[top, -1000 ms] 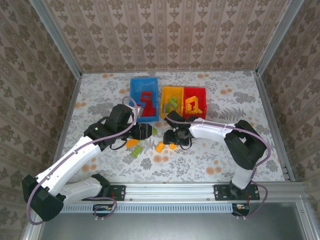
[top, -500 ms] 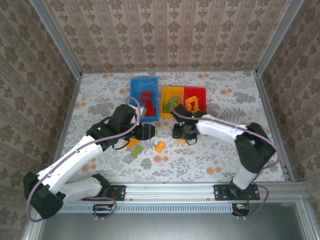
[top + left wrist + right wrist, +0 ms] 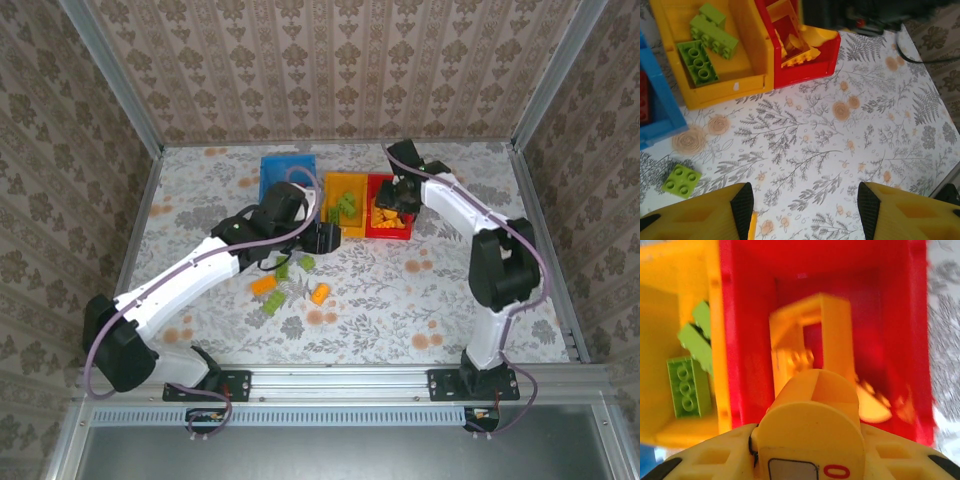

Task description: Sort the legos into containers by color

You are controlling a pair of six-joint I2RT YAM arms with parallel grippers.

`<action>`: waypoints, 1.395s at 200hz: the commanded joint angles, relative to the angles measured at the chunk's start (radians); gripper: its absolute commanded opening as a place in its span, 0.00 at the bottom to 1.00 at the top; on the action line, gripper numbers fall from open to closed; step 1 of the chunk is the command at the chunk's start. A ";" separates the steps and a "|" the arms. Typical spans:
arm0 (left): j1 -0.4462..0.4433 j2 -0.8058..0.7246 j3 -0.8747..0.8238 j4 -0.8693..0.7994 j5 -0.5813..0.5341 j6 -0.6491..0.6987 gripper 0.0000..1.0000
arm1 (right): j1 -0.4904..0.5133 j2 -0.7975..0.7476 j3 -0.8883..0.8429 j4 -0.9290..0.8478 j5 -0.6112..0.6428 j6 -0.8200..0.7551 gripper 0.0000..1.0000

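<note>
**Yellow brick held over the red bin**

A round-topped yellow brick (image 3: 812,410) is pinched btw the fingers of the right pincer (image 3: 398,197), w/ the red bin (image 3: 897,315) straight below it. In that bin, just ahead of the pincer, lies a hollow yellow frame (image 3: 812,325). More yellow bits sit off to the pincer's right, too blurred to tell apart. Left of the pincer, wall to wall w/ the red bin, is the yellow bin (image 3: 665,315) w/ green bricks (image 3: 687,385) inside.

The left pincer (image 3: 805,207) hangs spread wide, nothing btw its fingers, w/ bare flowered table (image 3: 840,150) under it. The yellow and red bins stand ahead and to its left. The blue bin (image 3: 660,115) is further left at the frame edge, a red brick (image 3: 644,97) in it. One loose green brick (image 3: 681,180) lies on the table just left of the left finger. Seen from above, approx five loose bricks (image 3: 264,285), orange and green, lie back from this pincer toward the arm bases.
</note>
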 commanded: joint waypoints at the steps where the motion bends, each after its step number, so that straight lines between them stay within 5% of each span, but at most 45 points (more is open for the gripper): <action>1: -0.014 0.022 0.037 0.010 -0.025 0.021 0.60 | -0.006 0.089 0.130 -0.088 -0.028 -0.047 0.40; 70: -0.024 0.007 0.005 -0.071 -0.088 -0.003 0.61 | -0.008 0.041 0.133 -0.104 0.012 -0.053 0.69; 123: 0.007 -0.052 -0.105 -0.277 -0.195 -0.102 0.61 | 0.015 -0.273 -0.168 0.050 -0.042 -0.115 0.72; 167: 0.022 -0.129 -0.264 -0.408 -0.186 -0.097 0.63 | 0.166 -0.557 -0.496 0.223 -0.207 -0.179 0.80; 224: 0.056 -0.103 -0.406 -0.395 -0.133 -0.003 0.68 | 0.364 -0.602 -0.661 0.355 -0.459 -0.094 0.84; 279: 0.100 0.050 -0.378 -0.340 -0.110 0.094 0.71 | 0.409 -0.591 -0.666 0.357 -0.463 -0.086 0.84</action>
